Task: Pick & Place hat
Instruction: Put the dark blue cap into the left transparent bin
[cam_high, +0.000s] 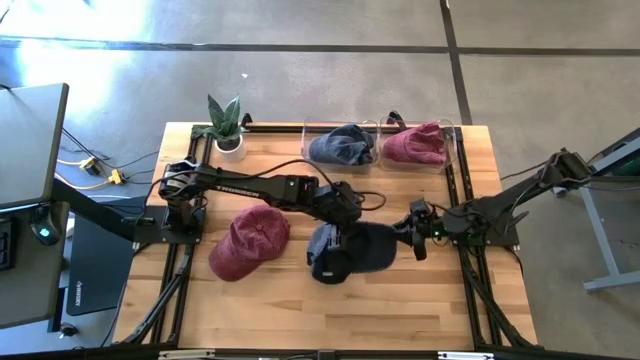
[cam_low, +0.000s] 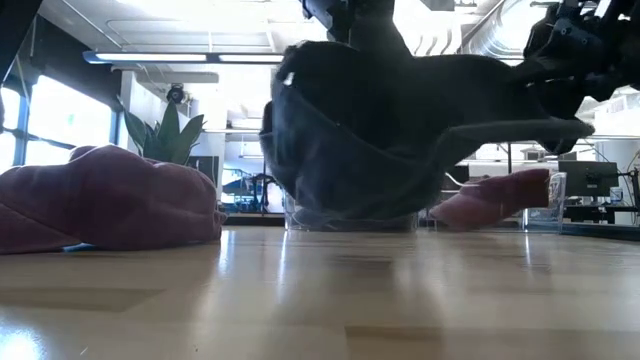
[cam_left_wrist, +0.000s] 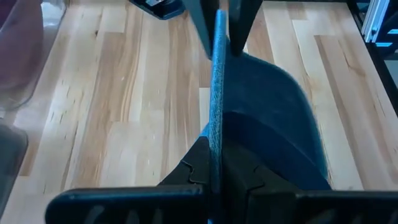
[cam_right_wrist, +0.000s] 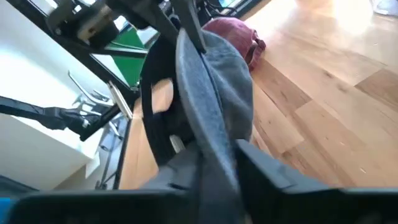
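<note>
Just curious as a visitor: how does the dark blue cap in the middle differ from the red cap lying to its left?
The dark blue cap is pinched by the left end effector, and the right is closing on it; the red cap lies untouched. In the low view the blue one hangs above the table; the red one rests on it. Both are baseball caps.

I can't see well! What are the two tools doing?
Left tool: shut on the dark blue fabric cap.
Right tool: closing on that cap's brim.

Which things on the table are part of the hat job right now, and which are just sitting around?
In the job:
- dark blue hat, lifted off the table
- left hand, shut on its edge
- right hand, closing on its brim
- two clear bins, a blue and a red hat inside

Lying about:
- red hat on the wood
- potted plant
</note>
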